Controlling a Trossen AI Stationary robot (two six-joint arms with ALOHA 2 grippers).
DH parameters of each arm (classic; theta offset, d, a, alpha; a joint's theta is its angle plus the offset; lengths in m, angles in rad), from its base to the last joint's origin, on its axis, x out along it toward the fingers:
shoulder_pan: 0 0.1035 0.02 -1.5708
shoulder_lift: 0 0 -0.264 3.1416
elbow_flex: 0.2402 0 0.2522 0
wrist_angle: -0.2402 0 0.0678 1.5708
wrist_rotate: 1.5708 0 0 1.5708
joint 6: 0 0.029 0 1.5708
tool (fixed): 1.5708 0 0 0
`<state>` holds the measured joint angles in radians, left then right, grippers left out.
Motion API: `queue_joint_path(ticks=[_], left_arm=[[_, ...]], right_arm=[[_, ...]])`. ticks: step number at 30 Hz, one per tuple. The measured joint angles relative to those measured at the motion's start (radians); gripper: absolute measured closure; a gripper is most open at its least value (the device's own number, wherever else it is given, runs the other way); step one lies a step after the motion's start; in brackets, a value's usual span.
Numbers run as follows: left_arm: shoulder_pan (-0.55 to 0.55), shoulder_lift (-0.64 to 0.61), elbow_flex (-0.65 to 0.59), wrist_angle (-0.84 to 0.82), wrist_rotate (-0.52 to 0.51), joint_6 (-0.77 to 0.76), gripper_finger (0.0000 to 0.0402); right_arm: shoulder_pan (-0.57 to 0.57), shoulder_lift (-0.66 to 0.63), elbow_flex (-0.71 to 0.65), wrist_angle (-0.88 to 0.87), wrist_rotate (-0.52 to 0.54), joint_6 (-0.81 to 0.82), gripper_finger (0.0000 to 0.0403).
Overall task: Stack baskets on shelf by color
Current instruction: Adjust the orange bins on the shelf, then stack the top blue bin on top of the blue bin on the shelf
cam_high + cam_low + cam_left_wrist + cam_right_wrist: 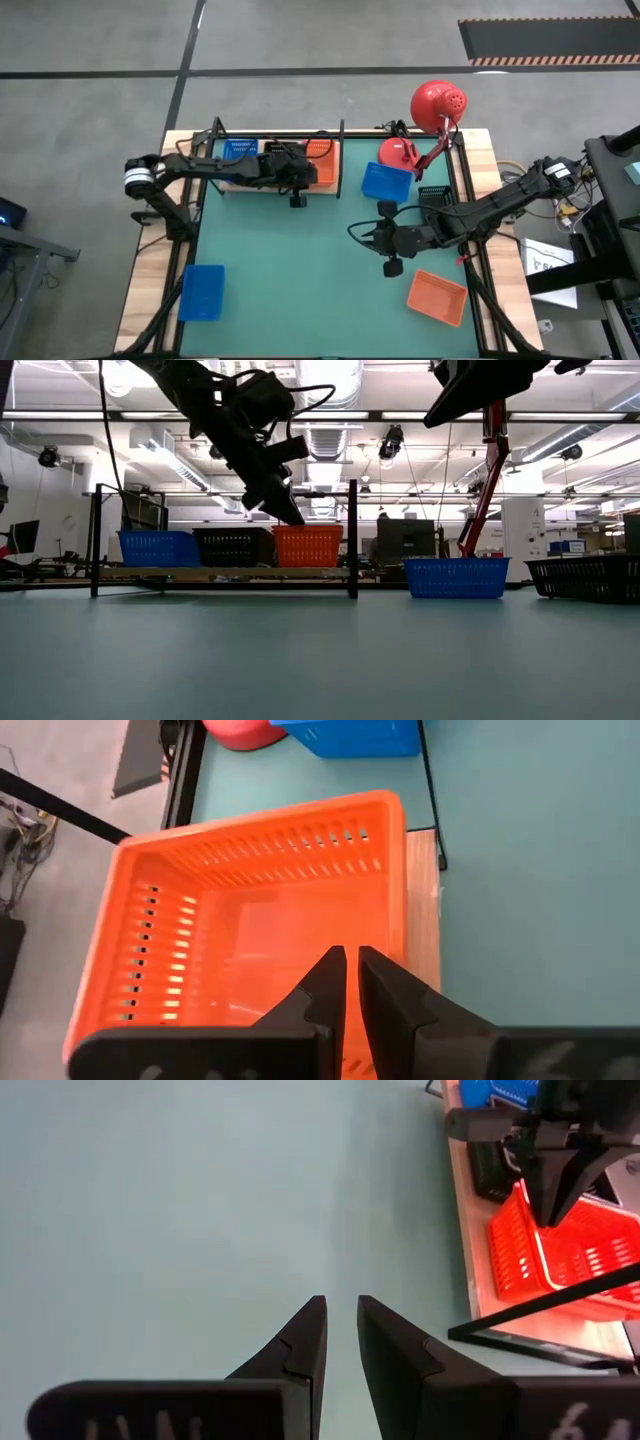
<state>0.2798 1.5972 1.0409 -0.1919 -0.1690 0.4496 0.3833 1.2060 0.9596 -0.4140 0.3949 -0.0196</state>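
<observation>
Green matting fills the foreground of the low view, covering the wooden tabletop. On the shelf sit a blue basket, a black basket and an orange basket abreast. Above the orange one hangs the left claw, its fingers nearly pressed together on the basket's rim. Over bare mat, the right claw hangs slightly parted, holding nothing. Loose baskets lie apart: blue, blue, orange, black. Beyond, a red lamp, ceiling lights and ducts.
</observation>
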Motion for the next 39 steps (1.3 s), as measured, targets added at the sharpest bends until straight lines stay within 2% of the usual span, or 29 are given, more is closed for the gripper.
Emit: queue_joint_path(ticks=[14, 21, 28, 32, 34, 39], left_arm=[[-0.004, -0.011, 0.002, -0.006, 0.063, -0.051, 0.0385], [-0.025, -0.117, -0.002, -0.038, 0.048, -0.098, 0.0385], [-0.153, -0.244, -0.076, -0.046, 0.052, -0.225, 0.0385], [-0.256, -0.264, -0.142, 0.044, 0.055, -0.357, 0.0385], [-0.308, -0.256, -0.173, 0.155, 0.058, -0.448, 0.0385], [-0.398, -0.211, -0.227, 0.264, 0.05, -0.44, 0.0385]], right_arm=[[0.0, 0.0, 0.0, -0.001, 0.0, 0.001, 0.0351], [0.0, -0.001, -0.008, -0.001, -0.001, 0.018, 0.0351], [0.0, -0.001, -0.033, -0.003, -0.002, 0.02, 0.0351], [0.0, -0.001, -0.033, 0.0, -0.004, 0.022, 0.0351], [0.0, 0.006, -0.034, 0.007, -0.006, 0.039, 0.0351], [0.019, 0.058, -0.035, 0.026, -0.009, 0.059, 0.0351]])
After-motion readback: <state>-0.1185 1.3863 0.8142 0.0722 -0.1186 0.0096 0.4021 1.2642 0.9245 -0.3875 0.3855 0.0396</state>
